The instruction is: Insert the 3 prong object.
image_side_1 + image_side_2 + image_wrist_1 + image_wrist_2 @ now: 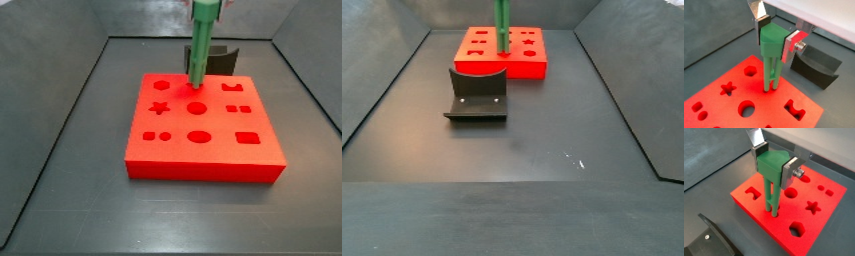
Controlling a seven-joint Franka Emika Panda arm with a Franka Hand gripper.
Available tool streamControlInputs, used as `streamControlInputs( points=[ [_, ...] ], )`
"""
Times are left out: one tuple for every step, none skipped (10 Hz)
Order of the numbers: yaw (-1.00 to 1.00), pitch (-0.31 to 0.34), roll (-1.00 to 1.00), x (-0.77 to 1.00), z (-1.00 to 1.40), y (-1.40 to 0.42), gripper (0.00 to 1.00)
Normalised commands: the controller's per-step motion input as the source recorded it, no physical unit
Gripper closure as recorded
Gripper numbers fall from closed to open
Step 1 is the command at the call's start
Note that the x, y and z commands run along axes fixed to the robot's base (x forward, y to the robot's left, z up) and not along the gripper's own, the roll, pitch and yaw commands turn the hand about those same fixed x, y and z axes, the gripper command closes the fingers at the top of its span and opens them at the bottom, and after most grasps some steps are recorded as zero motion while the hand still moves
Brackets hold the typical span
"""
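Dark grey bench (160, 215), walled on the sides. My hand (775, 33) is positioned above the red board (207, 150), its silver fingers (790, 171) clamped on the upper end of the 3 prong object (771, 56). The green peg hangs upright below my hand; in both wrist views its prongs meet the board's surface at a hole. Insertion depth cannot be determined. The fixture (477, 93), a dark bracket, stands on the bench just beside the board.

Dark grey floor (516, 140), red board (201, 150), fixture (476, 95) just beside, end effector (774, 165) above
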Motion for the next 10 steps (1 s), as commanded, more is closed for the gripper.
streamControlInputs(
  points=[
    [0.00,-0.097,-0.03,0.00,-0.24,0.01,1.00],
    [0.00,-0.094,-0.05,0.00,-0.18,0.00,1.00],
    [0.00,-0.043,-0.01,0.00,-0.13,-0.03,1.00],
    [0.00,-0.067,-0.01,-0.13,-0.09,-0.02,1.00],
    [0.00,-0.083,0.00,-0.19,-0.09,-0.01,1.00],
    [0.00,-0.084,0.00,-0.02,-0.06,-0.06,1.00],
    [0.01,-0.090,0.00,-0.05,-0.08,-0.05,1.00],
    [0.02,-0.084,0.00,0.00,-0.11,-0.03,1.00],
    [0.02,-0.081,0.00,0.05,-0.16,0.00,1.00],
    [0.04,-0.067,0.00,0.13,-0.15,-0.01,1.00]
  ],
)
